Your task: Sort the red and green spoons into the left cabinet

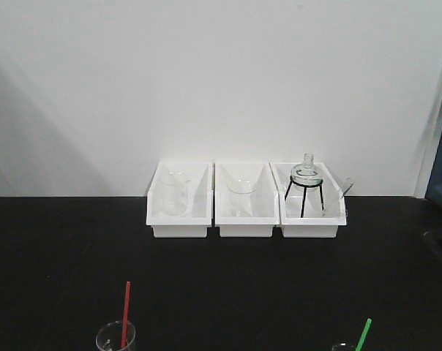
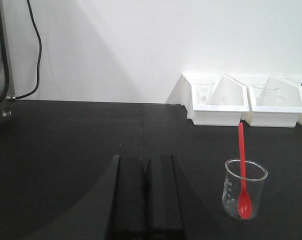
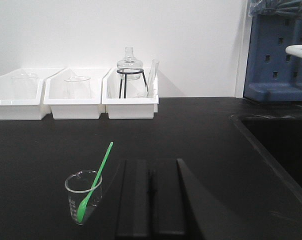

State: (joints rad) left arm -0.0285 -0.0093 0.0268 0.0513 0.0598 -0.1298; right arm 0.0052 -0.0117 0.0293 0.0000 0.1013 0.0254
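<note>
Two spoons stand in separate glass beakers near the worktop's (image 1: 60, 256) front edge. The red spoon (image 2: 242, 170) leans in the left beaker (image 2: 245, 192) and the green spoon (image 3: 96, 182) in the right beaker (image 3: 83, 200). Three white bins (image 1: 178, 223) line the back edge. The left gripper (image 2: 145, 162) and the right gripper (image 3: 151, 165) each have their fingers pressed together, holding nothing, just beside their beakers.

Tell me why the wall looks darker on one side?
Front view: a soft grey shadow covers the left of the wall; the white bins glare, nearly hiding their glassware. Left wrist view: red spoon sharp. Right wrist view: green spoon sharp.
</note>
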